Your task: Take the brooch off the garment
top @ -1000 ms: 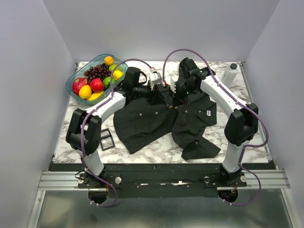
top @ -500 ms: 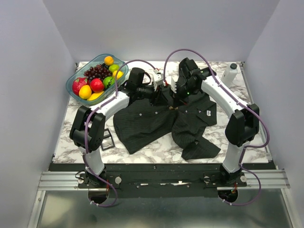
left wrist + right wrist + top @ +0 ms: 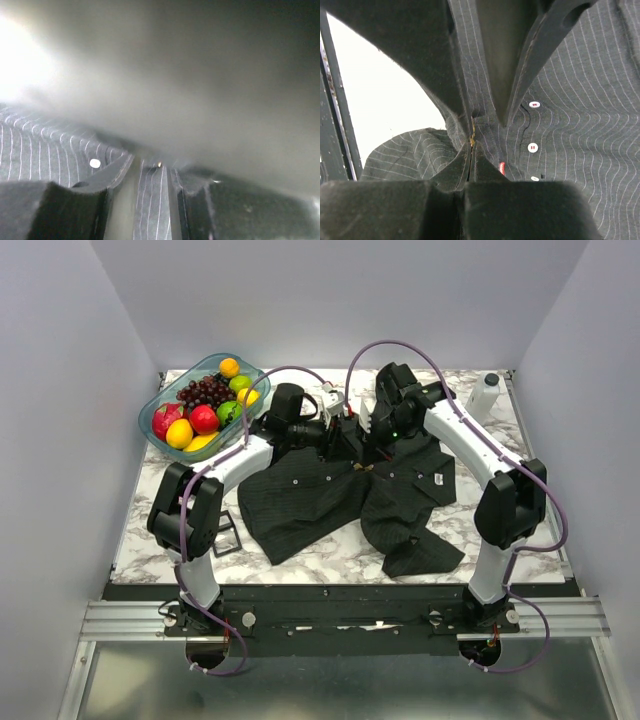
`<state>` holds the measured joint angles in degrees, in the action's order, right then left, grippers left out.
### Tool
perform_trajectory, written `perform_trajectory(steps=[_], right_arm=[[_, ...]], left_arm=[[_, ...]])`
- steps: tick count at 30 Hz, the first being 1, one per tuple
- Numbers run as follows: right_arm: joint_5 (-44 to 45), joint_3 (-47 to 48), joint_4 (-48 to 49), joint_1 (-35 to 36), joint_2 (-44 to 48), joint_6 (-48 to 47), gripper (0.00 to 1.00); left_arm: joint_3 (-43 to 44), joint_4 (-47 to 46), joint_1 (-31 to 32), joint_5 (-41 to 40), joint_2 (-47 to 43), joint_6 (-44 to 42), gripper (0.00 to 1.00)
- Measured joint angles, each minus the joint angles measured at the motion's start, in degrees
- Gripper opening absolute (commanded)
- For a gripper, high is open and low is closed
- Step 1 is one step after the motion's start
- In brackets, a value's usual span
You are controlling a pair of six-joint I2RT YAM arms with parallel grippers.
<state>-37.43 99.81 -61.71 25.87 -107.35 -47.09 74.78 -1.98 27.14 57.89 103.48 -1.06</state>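
The black pinstriped garment (image 3: 300, 505) lies spread on the marble table. Both grippers meet over its button front. My right gripper (image 3: 366, 458) is shut, and in the right wrist view its tips (image 3: 471, 150) pinch a raised fold with the tiny gold brooch (image 3: 471, 138) at their seam. My left gripper (image 3: 348, 452) faces it with jaws apart. Its fingers (image 3: 430, 60) straddle the same strip of garment (image 3: 580, 125). In the left wrist view the left gripper (image 3: 142, 184) has the strip between its jaws, with the brooch (image 3: 159, 164) as a gold speck just beyond. The blurred right gripper hides the rest.
A blue bowl (image 3: 160, 405) of fruit stands at the back left. A black rectangular frame (image 3: 225, 533) lies left of the shirt by the left arm. A white bottle (image 3: 487, 395) stands at the back right. White buttons (image 3: 532, 147) and a red tag (image 3: 501, 169) lie near the right gripper.
My left arm has shifted slightly right, its gripper still beside the right gripper at the fold. The right arm and the shirt have hardly moved.
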Motion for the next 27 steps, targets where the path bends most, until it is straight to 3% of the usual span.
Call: perform_trajectory(steps=[8,20,27], right_arm=[[-2.4,-5.5,5.0,-0.5,4.1,3.7,0.01],[-4.3,-5.6,7.3,-0.8,4.7,6.2,0.0],[-4.3,-5.5,8.1,-1.1,4.7,7.8,0.01]], left_arm=[[-4.2,-7.5,-2.4,1.3,-1.0,7.5,0.39],[-4.2,-12.3,-3.0,4.3,-0.6,12.5,0.38],[-4.1,-10.9,-3.0,6.0,0.1,11.7,0.5]])
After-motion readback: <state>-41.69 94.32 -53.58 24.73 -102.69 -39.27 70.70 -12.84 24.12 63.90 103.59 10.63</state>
